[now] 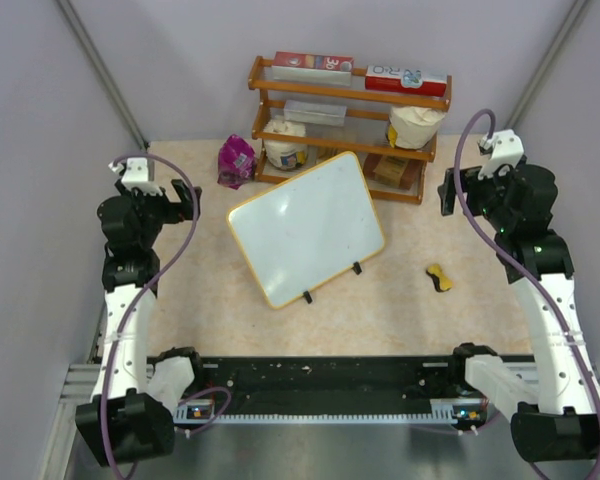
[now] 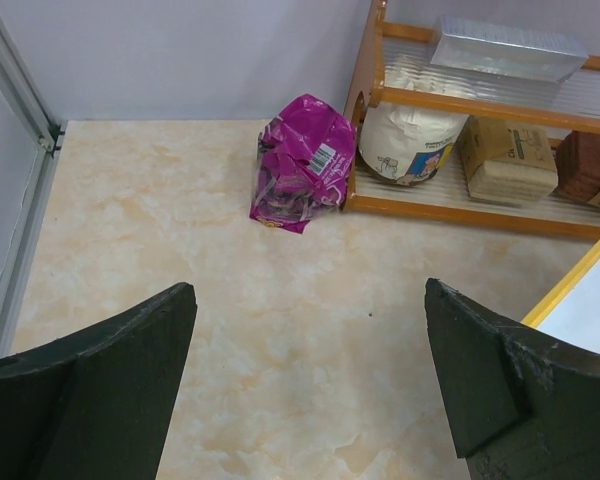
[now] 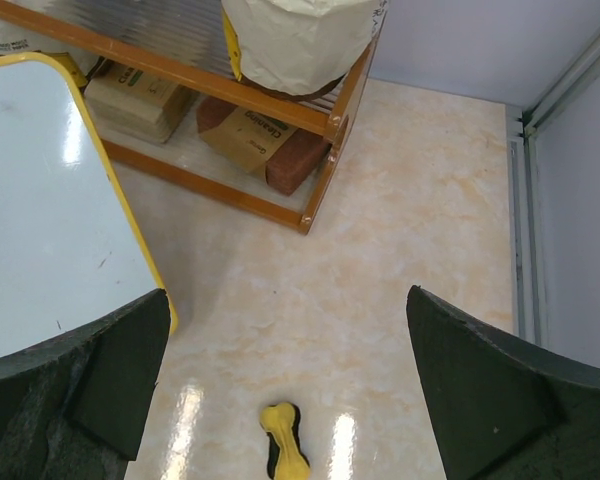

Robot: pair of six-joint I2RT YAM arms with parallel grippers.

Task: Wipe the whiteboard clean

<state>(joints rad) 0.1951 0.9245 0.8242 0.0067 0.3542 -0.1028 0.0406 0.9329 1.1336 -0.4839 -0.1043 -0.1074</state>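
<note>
I have the left claw [image 2: 310,300] and right claw [image 3: 288,335] both spread empty, the whiteboard [image 1: 307,227] askew mid-table between them, and the eraser [image 3: 283,440] near the right one, crosswise to its closing line.

The whiteboard [image 1: 305,225] is glossy white, with a thin yellow-orange frame and black feet. The surface [image 1: 410,300] is cream with pale orange marble veining. The crumpled bag [image 1: 236,161] is magenta. The rack [image 1: 330,90] is orange-brown wood, and the small eraser [image 1: 440,279] is yellow and black.
</note>
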